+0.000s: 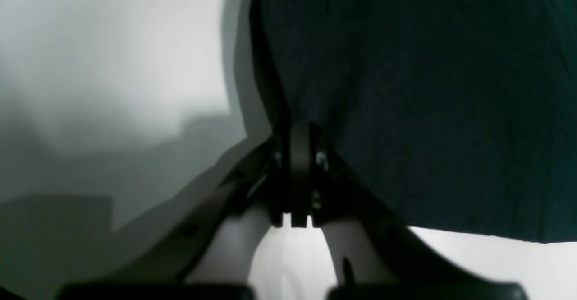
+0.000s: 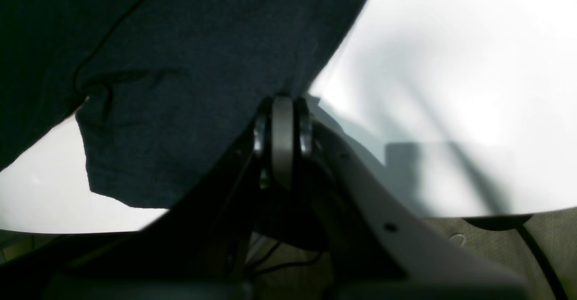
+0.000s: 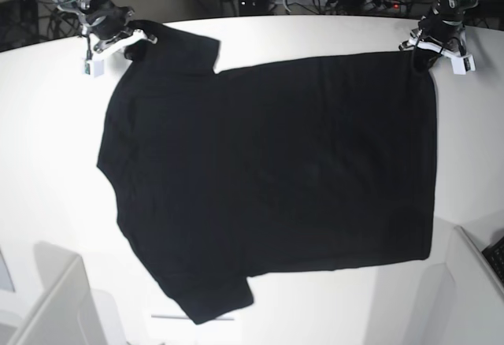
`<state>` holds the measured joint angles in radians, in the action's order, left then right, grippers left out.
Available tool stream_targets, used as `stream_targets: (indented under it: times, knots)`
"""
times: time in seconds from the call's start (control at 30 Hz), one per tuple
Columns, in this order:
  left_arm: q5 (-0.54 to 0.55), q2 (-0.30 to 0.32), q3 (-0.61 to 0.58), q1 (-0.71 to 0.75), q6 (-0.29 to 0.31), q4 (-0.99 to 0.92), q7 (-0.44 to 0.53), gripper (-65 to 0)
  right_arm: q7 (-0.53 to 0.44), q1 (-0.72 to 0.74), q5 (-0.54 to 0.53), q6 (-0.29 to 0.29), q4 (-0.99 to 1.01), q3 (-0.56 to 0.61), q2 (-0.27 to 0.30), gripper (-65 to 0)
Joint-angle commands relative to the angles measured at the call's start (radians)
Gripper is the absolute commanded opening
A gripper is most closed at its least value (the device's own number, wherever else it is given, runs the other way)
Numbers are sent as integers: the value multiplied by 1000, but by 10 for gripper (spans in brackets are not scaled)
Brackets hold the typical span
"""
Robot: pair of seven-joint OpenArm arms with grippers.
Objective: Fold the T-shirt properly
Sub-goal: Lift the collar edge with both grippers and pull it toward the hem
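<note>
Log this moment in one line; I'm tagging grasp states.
left gripper: shut on T-shirt corner | right gripper: shut on T-shirt | shirt flat on table

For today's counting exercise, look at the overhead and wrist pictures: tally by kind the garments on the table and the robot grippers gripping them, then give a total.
T-shirt: 1 (black, spread flat on the white table)
Grippers: 2, the left gripper and the right gripper, each shut on a far corner of the T-shirt
Total: 3

Both wrist views cut off the T-shirt [image 3: 268, 179], and its print is hidden.
</note>
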<state>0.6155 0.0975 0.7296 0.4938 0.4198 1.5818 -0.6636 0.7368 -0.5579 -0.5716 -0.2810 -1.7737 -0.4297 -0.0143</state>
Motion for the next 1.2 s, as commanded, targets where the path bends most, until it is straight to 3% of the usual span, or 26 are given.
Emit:
stream_targets:
  times: [0.0, 0.63, 1.03, 1.17]
  knots:
    - [-19, 5, 3, 16, -3, 4, -40, -650, 20, -21, 17, -1, -10, -4, 4, -650]
    - [-21, 26, 5, 219, -2, 248, -38, -650, 19, -155, 17, -1, -219, -4, 4, -650]
    - [-13, 18, 6, 171, -3, 360, -41, -650, 23, -23, 12, -2, -237, -2, 4, -650]
    - [-13, -9, 84, 121, -3, 360, -45, -650, 27, 34, 11, -2, -237, 4, 33, -650]
